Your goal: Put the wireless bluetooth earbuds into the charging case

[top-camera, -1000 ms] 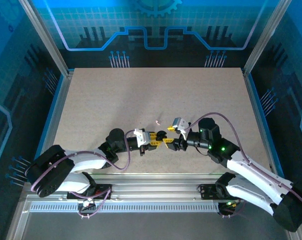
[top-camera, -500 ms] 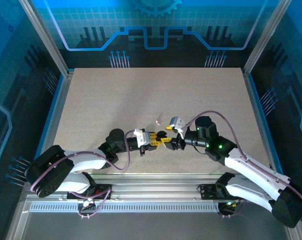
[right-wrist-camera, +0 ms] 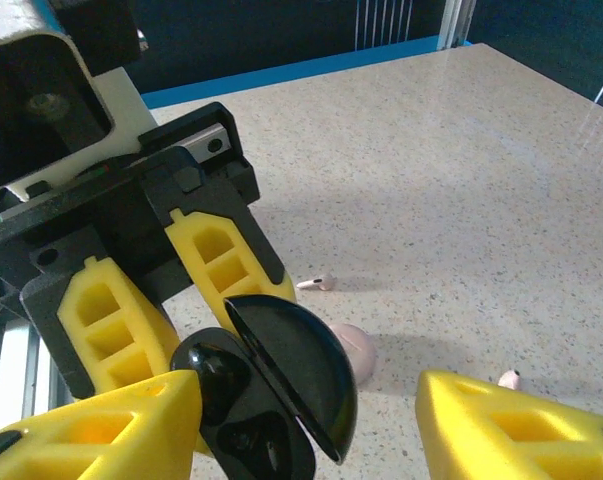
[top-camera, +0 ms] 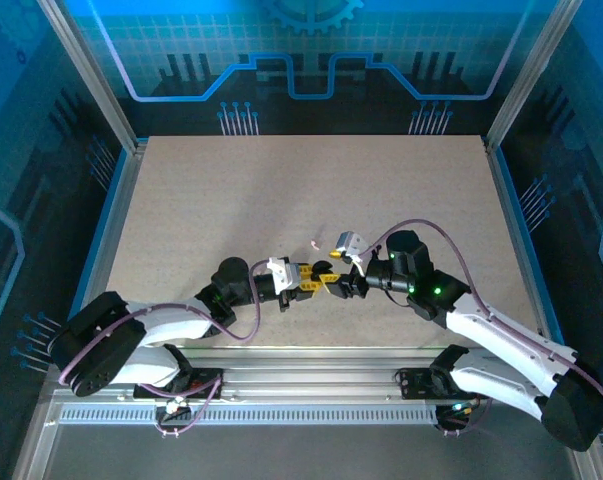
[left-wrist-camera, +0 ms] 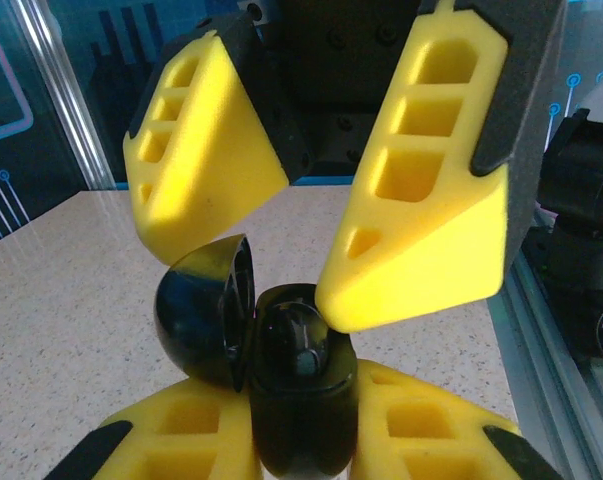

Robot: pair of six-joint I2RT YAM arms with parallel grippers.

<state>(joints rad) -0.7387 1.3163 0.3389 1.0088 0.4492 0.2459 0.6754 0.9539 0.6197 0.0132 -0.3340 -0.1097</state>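
Near the counter's (right-wrist-camera: pixel 461 200) near edge the left fingers (left-wrist-camera: pixel 181 430) clamp a black charging case (left-wrist-camera: pixel 296 400), lid up, the right fingers (right-wrist-camera: pixel 111 420) half spread astride it, holding nothing — whitish earbuds (right-wrist-camera: pixel 316 284) and a pink case (right-wrist-camera: pixel 359 352) lie loose behind, so fetching a bud seems next.

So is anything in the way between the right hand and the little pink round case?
Yes. The glossy black open-lidded shell, pinched in the left hand, sits in front of the pale pink round case, partly hiding it from the open right hand.
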